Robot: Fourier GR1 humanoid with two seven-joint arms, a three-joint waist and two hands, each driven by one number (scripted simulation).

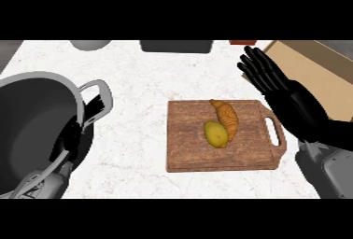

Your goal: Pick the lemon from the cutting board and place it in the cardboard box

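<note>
Light is even and bright across the white marbled tabletop (158, 79), with no glare spots. Cutting board (207, 149) casts only a thin, soft shadow along its lower edge. Pot (34, 130) interior reads dark grey, shaded toward its left wall.

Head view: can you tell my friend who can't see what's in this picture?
A yellow lemon lies on a wooden cutting board, touching an orange croissant. The robot's right hand is open above the board's right side, in front of a cardboard box. A big grey pot fills the left; the left hand shows at its handle.
</note>
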